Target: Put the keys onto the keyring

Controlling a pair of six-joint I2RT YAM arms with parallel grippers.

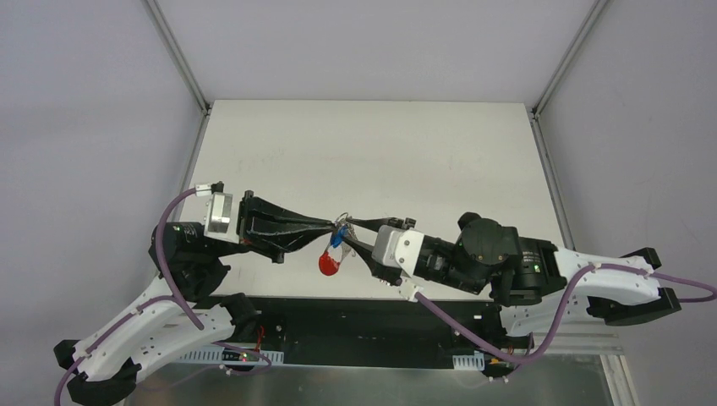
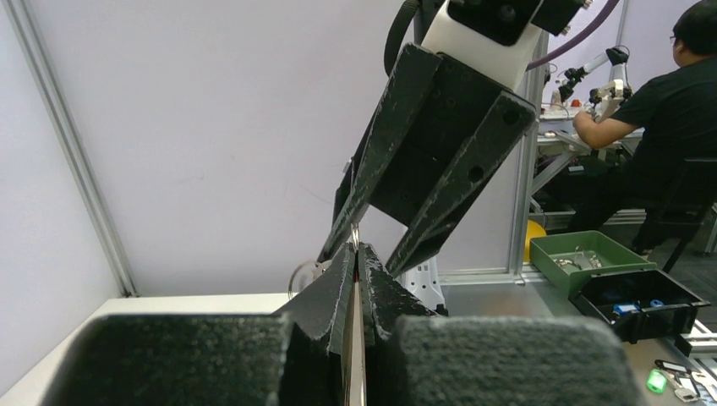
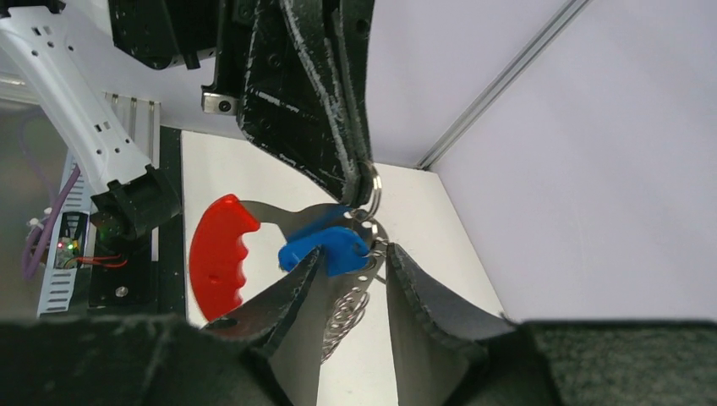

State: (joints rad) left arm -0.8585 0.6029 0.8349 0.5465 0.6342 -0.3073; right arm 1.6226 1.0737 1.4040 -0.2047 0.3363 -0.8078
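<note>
Both grippers meet above the white table (image 1: 372,152), near its front edge. My left gripper (image 1: 331,224) is shut on a thin silver ring of the keyring (image 3: 373,188) and holds it in the air; the ring's edge shows between its tips in the left wrist view (image 2: 355,251). The red curved strip (image 1: 328,264) hangs below, with a chain of wire rings (image 3: 342,315). The blue tag (image 3: 331,245) of the keys hangs at the ring. My right gripper (image 3: 355,254) is open, its fingers either side of the tag, one touching it. I cannot make out the dark key.
Beyond the table in the left wrist view stand a green tray (image 2: 583,258) and a black bin (image 2: 647,300), with a seated person (image 2: 668,127) behind them. Metal frame posts (image 1: 177,55) run along the table's back corners.
</note>
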